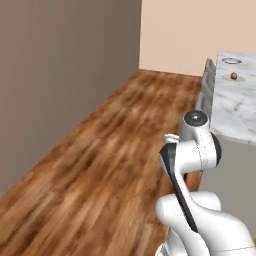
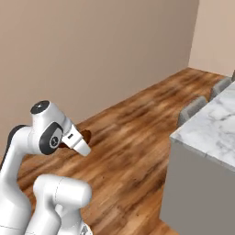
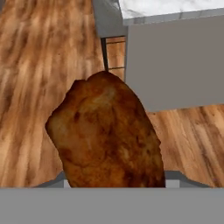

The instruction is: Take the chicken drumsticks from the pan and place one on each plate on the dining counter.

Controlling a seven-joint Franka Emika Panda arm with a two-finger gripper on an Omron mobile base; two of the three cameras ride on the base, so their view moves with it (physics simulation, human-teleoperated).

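End effector (image 2: 85,137) clamped on a drumstick (image 3: 105,135), held above the wood floor (image 1: 100,165); the dining counter (image 2: 211,128) lies ahead to its right; far off there, a plate (image 1: 236,77) carries another drumstick (image 1: 233,76).

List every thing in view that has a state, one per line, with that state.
gripper: shut on a chicken drumstick, held out above the wooden floor.
held chicken drumstick: clamped in the gripper, off any surface.
second chicken drumstick: lying on the nearer plate.
nearer plate: on the dining counter, holding that drumstick.
other plate: on the dining counter, nothing visible on it.
dining counter: ahead of the arm, chairs tucked under.
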